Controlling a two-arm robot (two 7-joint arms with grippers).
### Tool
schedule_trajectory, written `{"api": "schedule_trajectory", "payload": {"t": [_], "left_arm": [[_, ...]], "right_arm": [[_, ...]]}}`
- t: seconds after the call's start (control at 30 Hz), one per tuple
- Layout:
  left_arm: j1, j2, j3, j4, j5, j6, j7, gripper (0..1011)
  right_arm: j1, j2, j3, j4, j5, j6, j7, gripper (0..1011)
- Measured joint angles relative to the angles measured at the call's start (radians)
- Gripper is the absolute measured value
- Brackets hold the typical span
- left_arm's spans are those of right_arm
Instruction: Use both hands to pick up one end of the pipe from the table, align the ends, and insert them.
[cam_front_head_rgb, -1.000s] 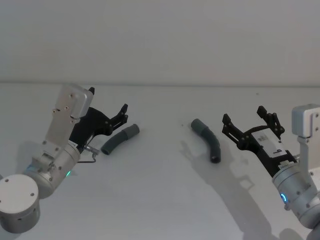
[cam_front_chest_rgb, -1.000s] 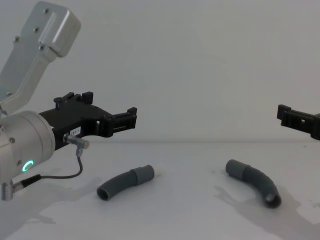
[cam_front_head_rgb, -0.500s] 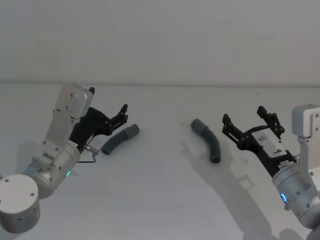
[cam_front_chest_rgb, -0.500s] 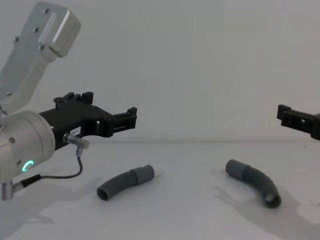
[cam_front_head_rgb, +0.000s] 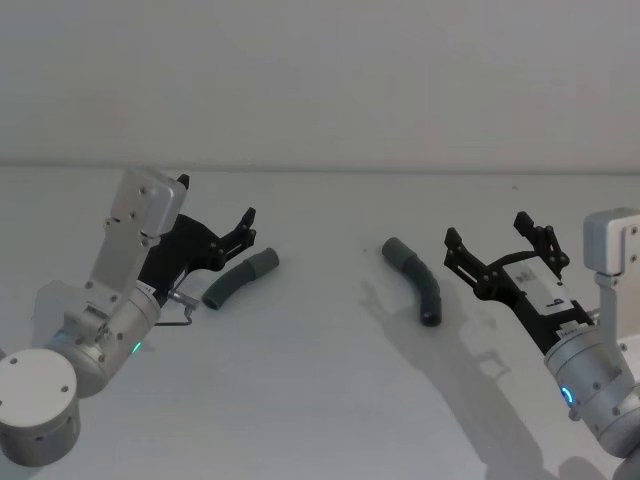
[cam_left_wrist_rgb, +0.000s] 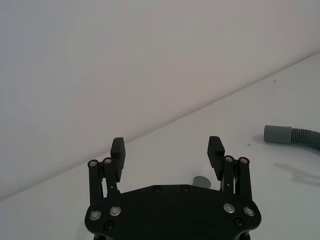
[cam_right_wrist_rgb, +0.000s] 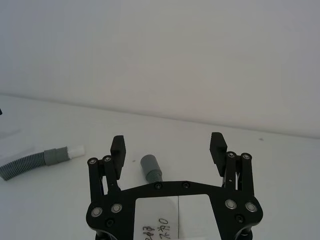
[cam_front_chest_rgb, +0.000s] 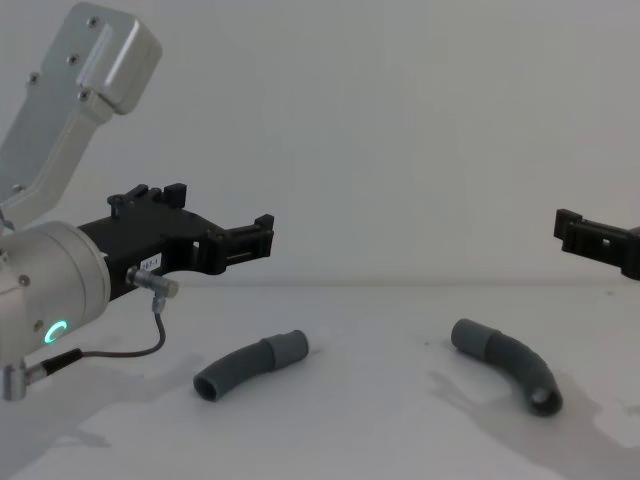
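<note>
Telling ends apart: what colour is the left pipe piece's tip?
The tip is white, on a grey collar; clearest in the right wrist view.

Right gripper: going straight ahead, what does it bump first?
Likely the white wall behind the table: the curved dark grey ribbed pipe piece, its collar ahead between the fingers of the open black right gripper, lies lower, so the gripper passes above it.

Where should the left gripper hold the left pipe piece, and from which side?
Likely from above, the open left gripper closing across the left pipe piece on its ribbed bend just behind the collar: it lies flat, and the collar must be free to insert.
</note>
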Motion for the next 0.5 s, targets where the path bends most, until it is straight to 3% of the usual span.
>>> {"api": "schedule_trajectory", "payload": {"t": [0.33,0.5], "left_arm": [[-0.003,0.0,0.0,0.0,0.002,0.003,-0.002,1001],[-0.018,0.006,0.004,0.006,0.011,0.033,-0.015,1001]], "right_arm": [[0.0,0.0,0.0,0.0,0.0,0.0,0.0,1001],[0.0,0.0,0.0,0.0,0.0,0.0,0.0,1001]]}}
